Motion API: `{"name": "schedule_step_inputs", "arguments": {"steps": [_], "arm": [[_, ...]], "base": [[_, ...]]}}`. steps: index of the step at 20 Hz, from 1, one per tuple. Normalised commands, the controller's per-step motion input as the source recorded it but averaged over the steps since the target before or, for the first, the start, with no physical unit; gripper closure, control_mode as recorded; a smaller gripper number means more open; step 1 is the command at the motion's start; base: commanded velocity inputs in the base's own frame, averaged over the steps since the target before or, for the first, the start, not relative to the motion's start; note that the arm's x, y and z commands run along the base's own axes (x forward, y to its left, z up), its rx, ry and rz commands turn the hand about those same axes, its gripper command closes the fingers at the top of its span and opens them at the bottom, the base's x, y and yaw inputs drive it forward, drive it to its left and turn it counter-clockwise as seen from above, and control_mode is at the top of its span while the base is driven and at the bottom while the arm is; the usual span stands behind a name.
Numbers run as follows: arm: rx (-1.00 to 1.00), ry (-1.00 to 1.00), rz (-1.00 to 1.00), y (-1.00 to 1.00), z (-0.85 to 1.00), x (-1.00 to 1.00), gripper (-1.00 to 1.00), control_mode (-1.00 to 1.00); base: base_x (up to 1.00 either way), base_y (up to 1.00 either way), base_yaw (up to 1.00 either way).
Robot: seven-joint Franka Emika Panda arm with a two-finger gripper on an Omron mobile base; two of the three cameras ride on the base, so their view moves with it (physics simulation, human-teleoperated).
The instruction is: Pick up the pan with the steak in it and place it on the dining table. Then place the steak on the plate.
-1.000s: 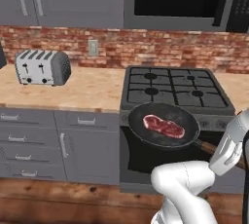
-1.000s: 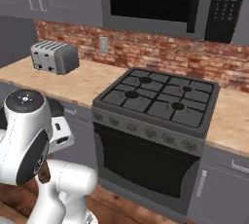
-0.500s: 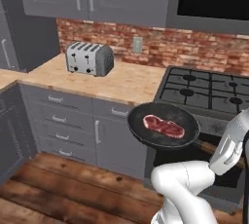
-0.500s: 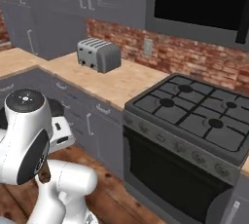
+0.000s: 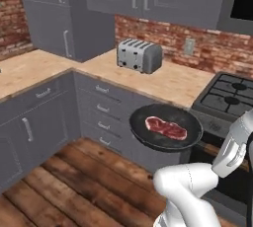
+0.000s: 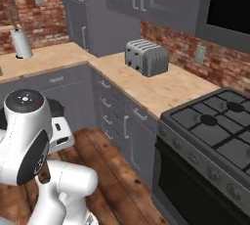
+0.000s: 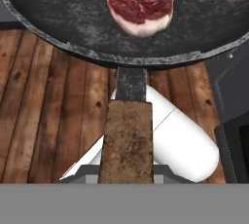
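The black pan [image 5: 165, 127] hangs in the air above the wooden floor, level, with the red marbled steak [image 5: 166, 127] lying flat in its middle. Its brown wooden handle [image 5: 208, 148] runs back to my gripper [image 5: 221, 156], which is shut on the handle's end. In the hand view the pan [image 7: 58, 18] spans the top, the steak [image 7: 140, 1] sits near its centre, and the handle [image 7: 127, 140] runs straight down to the bottom edge, where my fingertips are hidden. The dining table and the plate are out of view.
An L-shaped wooden counter [image 5: 173, 80] over grey drawers carries a silver toaster [image 5: 140, 56]. The gas stove [image 6: 215, 131] stands to the right, close beside the pan. A paper-towel roll [image 6: 20, 43] stands far left. Open wooden floor [image 5: 74, 186] lies in front of the cabinets.
The whole picture has shifted: the base has swung left, sliding the stove and toaster to the right and bringing the corner cabinets into view. The pan and steak stay held in the same spot before the arm.
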Motion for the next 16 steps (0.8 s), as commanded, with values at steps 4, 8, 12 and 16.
{"name": "schedule_step_inputs", "arguments": {"steps": [4,8,12,16], "arm": [[0.00,0.00,0.00,0.00,0.00,0.00,1.00,1.00],[0.00,0.00,0.00,0.00,0.00,0.00,1.00,1.00],[0.00,0.00,0.00,0.00,0.00,0.00,1.00,1.00],[0.00,0.00,0.00,0.00,0.00,0.00,1.00,1.00]], "base": [[-0.09,0.00,0.50],[-0.04,0.00,0.50],[-0.03,0.00,0.50],[-0.03,0.00,0.50]]}}
